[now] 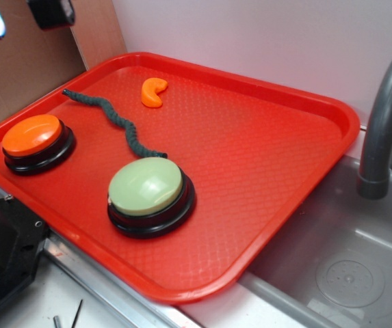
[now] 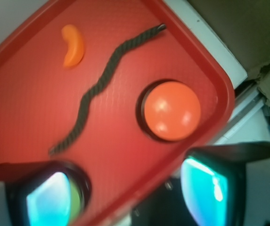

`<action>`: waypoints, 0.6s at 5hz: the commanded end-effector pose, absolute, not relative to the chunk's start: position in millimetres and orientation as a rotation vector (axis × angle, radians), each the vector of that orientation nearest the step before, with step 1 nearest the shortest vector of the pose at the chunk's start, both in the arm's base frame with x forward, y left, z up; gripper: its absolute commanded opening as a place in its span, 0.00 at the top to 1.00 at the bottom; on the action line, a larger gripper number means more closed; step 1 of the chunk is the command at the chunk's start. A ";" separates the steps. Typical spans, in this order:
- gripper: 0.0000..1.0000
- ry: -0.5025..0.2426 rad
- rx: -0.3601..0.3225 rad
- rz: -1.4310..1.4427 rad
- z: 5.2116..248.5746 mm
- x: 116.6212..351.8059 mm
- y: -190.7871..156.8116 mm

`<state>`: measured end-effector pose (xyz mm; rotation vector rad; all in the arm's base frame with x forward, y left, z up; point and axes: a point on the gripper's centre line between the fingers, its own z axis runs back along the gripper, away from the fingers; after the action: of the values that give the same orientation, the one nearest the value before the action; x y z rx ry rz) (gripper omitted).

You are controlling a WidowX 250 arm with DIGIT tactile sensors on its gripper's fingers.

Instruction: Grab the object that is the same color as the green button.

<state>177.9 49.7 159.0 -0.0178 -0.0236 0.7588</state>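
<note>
Green rope (image 1: 111, 117) lies flat on the red tray (image 1: 271, 157), wavy, running from the tray's far-left edge down to the green button (image 1: 146, 186); its near end sits touching or just beside the button's black base. Color match is rope to button, not the orange crescent (image 1: 154, 92) lying apart from the rope toward the back, nor the orange button (image 1: 33, 134) just beside the rope's far half.

End effector (image 2: 130, 197) hangs high above the tray, released, nothing between its 2 pads (image 2: 47, 200); the wrist view shows them spread wide at the frame bottom.

Judgement for the grasp: go for the rope's mid-span, the stretch clear of both buttons. Turn the pads to straddle the rope across its width, descend to the tray surface, then close. Avoid the near end: the button base would likely block a pad.
</note>
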 end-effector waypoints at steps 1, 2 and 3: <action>0.00 -0.089 -0.032 0.886 107.6 211.0 67.2; 0.00 -0.102 -0.021 0.919 91.2 223.9 70.1; 0.00 -0.082 -0.030 0.919 66.8 239.2 72.4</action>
<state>232.7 66.3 56.8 -0.0192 -0.0370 0.9204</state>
